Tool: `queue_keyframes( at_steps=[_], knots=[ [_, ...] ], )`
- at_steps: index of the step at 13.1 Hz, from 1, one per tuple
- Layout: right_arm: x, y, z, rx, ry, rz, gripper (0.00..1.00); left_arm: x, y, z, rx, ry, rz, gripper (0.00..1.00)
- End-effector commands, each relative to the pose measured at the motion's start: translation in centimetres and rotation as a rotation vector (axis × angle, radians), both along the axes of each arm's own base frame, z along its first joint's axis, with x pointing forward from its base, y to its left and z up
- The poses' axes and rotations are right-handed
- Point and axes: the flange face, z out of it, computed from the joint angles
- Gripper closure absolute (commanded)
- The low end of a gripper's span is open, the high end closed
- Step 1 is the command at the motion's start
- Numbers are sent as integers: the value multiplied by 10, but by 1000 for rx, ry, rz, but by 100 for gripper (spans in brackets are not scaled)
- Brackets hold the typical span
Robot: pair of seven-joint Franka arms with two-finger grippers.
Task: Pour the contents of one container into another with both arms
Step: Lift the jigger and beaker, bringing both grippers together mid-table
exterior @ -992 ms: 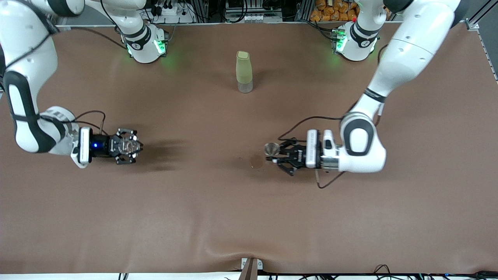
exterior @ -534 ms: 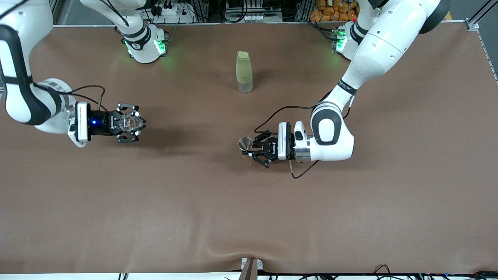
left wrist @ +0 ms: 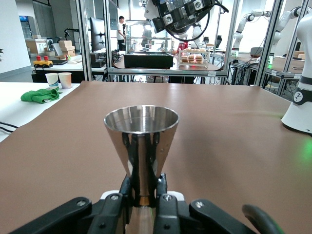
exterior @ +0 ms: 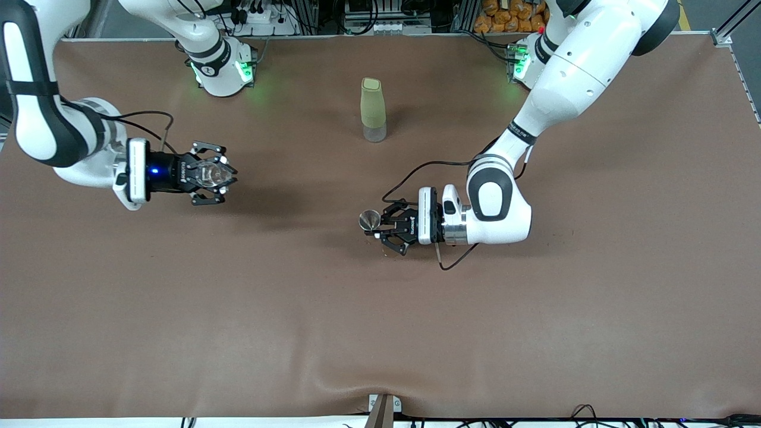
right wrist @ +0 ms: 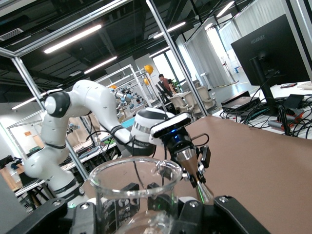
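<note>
My left gripper (exterior: 385, 229) is shut on the narrow waist of a shiny metal cone cup (exterior: 369, 220), held up over the middle of the table. In the left wrist view the cup (left wrist: 141, 141) stands upright between the fingers (left wrist: 163, 187), its mouth open. My right gripper (exterior: 209, 174) is shut on a clear glass beaker (exterior: 211, 173) over the right arm's end of the table. The beaker (right wrist: 134, 192) is in the lower middle of the right wrist view, and the left gripper with the metal cup (right wrist: 191, 161) shows past it. The two containers are well apart.
A tall olive-green bottle with a clear base (exterior: 373, 110) stands upright between the two arm bases, farther from the front camera than both grippers. Brown cloth (exterior: 380, 333) covers the table. Cables trail from both wrists.
The left gripper has carried the metal cup toward the right arm's end of the table. The right gripper has carried the beaker toward the middle and toward the arm bases. Both grips are unchanged.
</note>
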Motion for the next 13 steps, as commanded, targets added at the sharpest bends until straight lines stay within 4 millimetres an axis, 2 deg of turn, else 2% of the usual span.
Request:
queue_keyframes(
  at_steps=[1, 4, 6, 13],
  knots=[
    [-4, 44, 5, 12, 17, -39, 100, 0, -11, -4, -6, 8, 29, 100],
    [-7, 99, 3, 15, 35, -53, 100, -4, -17, -9, 7, 14, 40, 100],
    [-8, 127, 2, 0, 39, -65, 100, -9, -24, -13, 5, 29, 50, 100],
    [2, 231, -17, 25, 77, -131, 100, -7, -20, -18, 15, 36, 72, 100]
  ],
)
